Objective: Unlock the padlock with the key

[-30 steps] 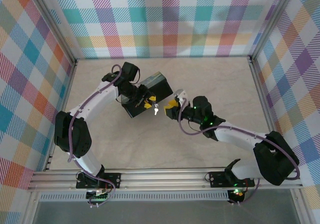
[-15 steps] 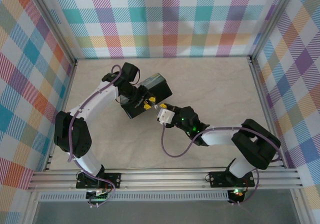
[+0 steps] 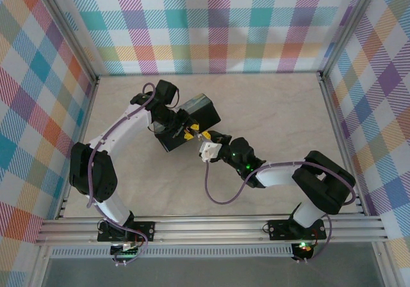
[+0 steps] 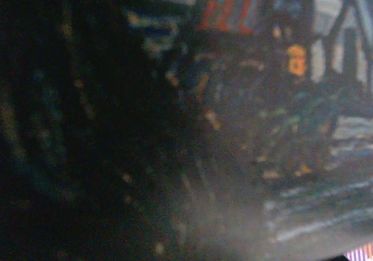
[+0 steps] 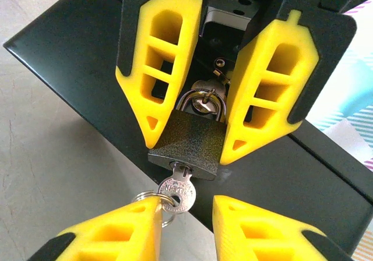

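The small grey padlock [image 5: 189, 140] hangs by its shackle from a metal loop on the dark box [image 5: 76, 69]. My left gripper [image 3: 188, 132] is shut on the padlock's body, with a yellow finger [image 5: 154, 57] on each side. The silver key [image 5: 179, 192] sits in the keyhole underneath, its ring [image 5: 144, 199] hanging to the left. My right gripper [image 5: 186, 205] is open around the key's head. Its left finger touches the ring and its right finger stands clear of the key. In the top view the right gripper [image 3: 206, 146] sits just right of the left one.
The dark box [image 3: 193, 115] stands tilted at the middle left of the beige table [image 3: 275, 107]. The left wrist view is a close blur of the box's printed side [image 4: 280, 127]. Checked walls [image 3: 211, 24] close in three sides. A purple cable [image 3: 221, 194] loops off the right arm.
The right arm has swung left and turned its wrist, bringing its gripper up to the padlock. Its jaws have narrowed around the key. The left arm and the box have stayed still.
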`<state>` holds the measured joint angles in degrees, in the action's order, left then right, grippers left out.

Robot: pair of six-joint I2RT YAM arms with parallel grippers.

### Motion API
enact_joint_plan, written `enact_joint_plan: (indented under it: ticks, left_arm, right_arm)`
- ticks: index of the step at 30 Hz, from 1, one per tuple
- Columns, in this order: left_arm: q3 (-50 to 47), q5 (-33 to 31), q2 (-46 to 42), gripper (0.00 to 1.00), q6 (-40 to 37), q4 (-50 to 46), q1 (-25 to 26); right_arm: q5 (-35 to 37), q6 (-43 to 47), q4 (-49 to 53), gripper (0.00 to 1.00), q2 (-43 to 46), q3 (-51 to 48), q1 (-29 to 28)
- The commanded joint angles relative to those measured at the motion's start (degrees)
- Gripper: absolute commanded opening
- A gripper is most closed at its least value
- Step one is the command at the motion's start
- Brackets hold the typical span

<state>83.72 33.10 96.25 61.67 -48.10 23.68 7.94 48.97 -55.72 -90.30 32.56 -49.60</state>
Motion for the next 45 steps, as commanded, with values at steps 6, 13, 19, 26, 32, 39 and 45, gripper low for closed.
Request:
enact_joint_plan:
  ticks: [6, 13, 19, 26, 32, 39, 45]
  left_arm:
    - [1.3, 2.1, -2.6, 0.00, -0.5, -0.7, -0.4]
    - [0.8, 2.1, -3.1, 0.00, -0.2, -0.4, -0.4]
    - [0.4, 2.6, -3.2, 0.00, 0.4, 0.2, -0.4]
    - [0.5, 2.3, -3.4, 0.00, 0.2, 0.1, -0.4]
    - [0.4, 1.7, -3.5, 0.00, 0.4, 0.1, -0.4]
    - [0.2, 1.7, -3.9, 0.00, 0.4, 0.1, -0.4]
    - [0.3, 1.6, -4.2, 0.00, 0.4, 0.0, -0.5]
  right_arm:
    - [0.4, 4.5, -3.2, 0.28, -1.5, 1.7, -1.4]
    - [-0.4, 4.9, -2.1, 0.26, -1.6, 3.1, -1.5]
    - [-0.3, 4.2, -0.3, 0.20, -1.4, 4.0, -1.6]
    - [-0.6, -2.3, 2.1, 0.17, 0.5, 4.0, -1.4]
    - [-4.4, -14.8, 8.8, 0.12, 4.9, 4.3, -1.3]
    - [-6.6, -24.0, 9.7, 0.11, 6.4, 2.9, -0.8]
    - [-7.2, -30.8, 13.7, 0.29, 9.3, 2.1, 2.3]
